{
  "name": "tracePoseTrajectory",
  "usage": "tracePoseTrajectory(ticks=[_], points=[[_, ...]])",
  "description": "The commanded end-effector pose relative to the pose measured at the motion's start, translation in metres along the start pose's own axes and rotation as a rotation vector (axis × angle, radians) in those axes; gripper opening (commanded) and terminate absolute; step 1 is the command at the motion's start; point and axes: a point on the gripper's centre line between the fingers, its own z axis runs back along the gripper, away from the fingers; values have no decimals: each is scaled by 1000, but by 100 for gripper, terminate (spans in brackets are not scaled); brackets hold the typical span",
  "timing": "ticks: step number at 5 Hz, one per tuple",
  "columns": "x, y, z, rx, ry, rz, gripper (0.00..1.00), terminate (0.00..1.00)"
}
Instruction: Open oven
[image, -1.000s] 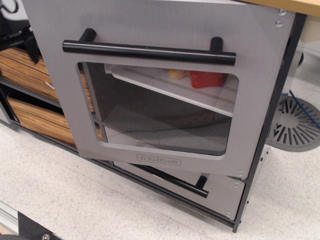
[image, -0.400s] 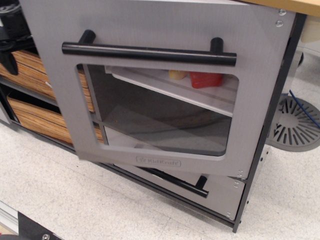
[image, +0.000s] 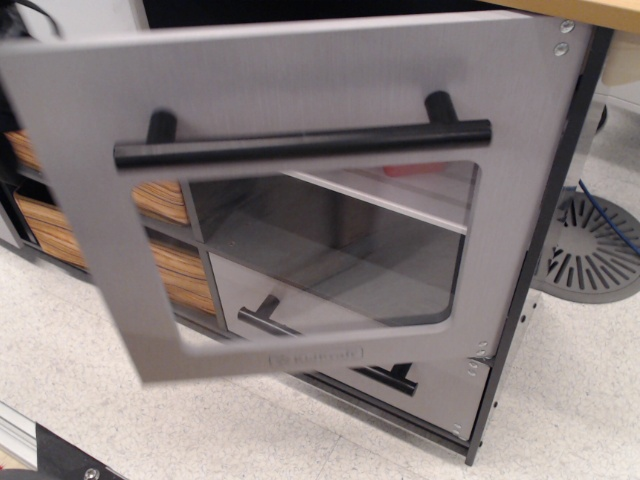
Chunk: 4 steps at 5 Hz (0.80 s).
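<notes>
The oven door (image: 300, 90) is a grey brushed-metal panel with a rounded clear window (image: 330, 240) and a long black bar handle (image: 300, 145). It is hinged on the right and stands swung out towards the camera, its left edge well clear of the cabinet. A faint logo (image: 315, 356) shows under the window. Through the window I see a white shelf (image: 400, 200) with a blurred red thing (image: 415, 170) on it. My gripper does not show; only a dark cable end (image: 30, 10) is at the top left.
A smaller grey drawer (image: 440, 385) with a short black handle (image: 265, 320) sits below the oven. Wood-grain drawers (image: 180, 275) are at the left behind the door. A grey slotted disc (image: 590, 250) lies on the floor at the right. A wooden countertop (image: 590, 10) is above.
The oven door has swung further open towards the camera, its left edge moving left and down. The black shape seen at the upper left earlier is now hidden.
</notes>
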Motion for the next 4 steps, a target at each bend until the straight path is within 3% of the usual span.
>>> tracePoseTrajectory(ticks=[1,2,3,4], points=[[-1,-47,29,-30,-85,93,100,0],[-26,-85,38,-69,-45,103,100,0],[-53,-111,34,-57,25,50,100,0],[-64,-118,31,-54,18,34,100,100]])
